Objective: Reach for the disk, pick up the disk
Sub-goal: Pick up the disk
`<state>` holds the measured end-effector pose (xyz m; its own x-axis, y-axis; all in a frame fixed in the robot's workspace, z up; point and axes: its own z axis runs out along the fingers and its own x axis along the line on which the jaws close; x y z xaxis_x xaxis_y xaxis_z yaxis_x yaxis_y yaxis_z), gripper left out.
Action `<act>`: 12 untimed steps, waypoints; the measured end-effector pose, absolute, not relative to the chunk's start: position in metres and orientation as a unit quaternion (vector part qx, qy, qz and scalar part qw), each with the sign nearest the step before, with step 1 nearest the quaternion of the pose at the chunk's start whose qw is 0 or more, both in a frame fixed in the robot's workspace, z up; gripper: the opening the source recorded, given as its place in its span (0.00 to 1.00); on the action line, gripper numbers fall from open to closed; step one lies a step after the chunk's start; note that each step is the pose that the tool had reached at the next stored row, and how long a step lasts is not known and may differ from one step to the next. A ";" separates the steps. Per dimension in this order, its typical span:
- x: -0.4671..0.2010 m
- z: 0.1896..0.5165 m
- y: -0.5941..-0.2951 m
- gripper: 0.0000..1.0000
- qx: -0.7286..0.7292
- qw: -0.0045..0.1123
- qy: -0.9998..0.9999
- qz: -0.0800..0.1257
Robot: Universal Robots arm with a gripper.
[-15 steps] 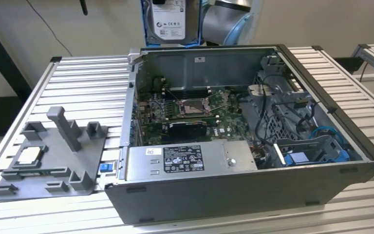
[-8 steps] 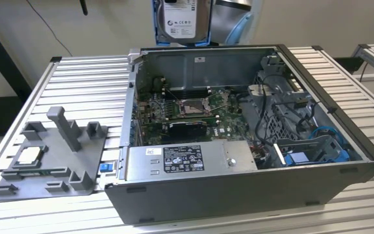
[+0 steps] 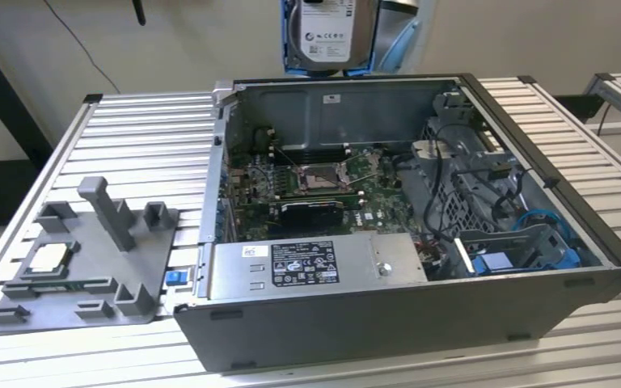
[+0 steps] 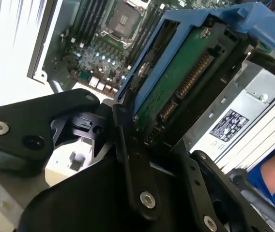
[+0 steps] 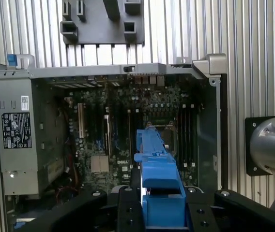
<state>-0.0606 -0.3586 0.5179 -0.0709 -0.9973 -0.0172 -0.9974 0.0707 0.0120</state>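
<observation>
1. My gripper [image 5: 162,212] is clamped on the disk [image 3: 332,32]; its black fingers [image 4: 128,145] press against the disk from both sides, and the disk is lifted clear above the open computer case [image 3: 397,323].
2. In the exterior view the disk hangs at the top of the picture, above the rear wall of the case. Its flat silver-grey face carries a white printed label, and bright blue plastic shows along both of its edges.
3. In the second wrist view the underside of the disk is a green circuit board with a row of connector pins, set inside the blue frame [image 4: 253,19]. The frame is smooth moulded plastic with a raised lip.
4. In the first wrist view the blue frame stands edge-on between my matte black finger plates, each fixed with round silver screws.
5. The case is a dark grey metal box lying on its side with its panel off. Inside lies a green motherboard [image 3: 310,190] with a square metal processor socket [image 3: 318,175], beside a silver sheet-metal power supply [image 3: 316,263] bearing labels.
6. The case rests on a table [image 3: 149,129] of ribbed aluminium slats that run in parallel grooves.
7. On the exterior view's left of the case sits a grey plastic fixture [image 3: 84,267] with upright posts and slotted blocks. A small square silver chip [image 3: 49,257] lies flat on it.
</observation>
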 end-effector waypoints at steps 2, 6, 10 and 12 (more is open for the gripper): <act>-0.052 0.518 -0.359 0.00 -0.682 0.001 0.732 0.011; -0.034 0.518 -0.359 0.00 -0.681 -0.001 0.732 0.014; -0.017 0.518 -0.359 0.00 -0.681 -0.004 0.732 0.016; -0.009 0.518 -0.359 0.00 -0.681 -0.005 0.732 0.017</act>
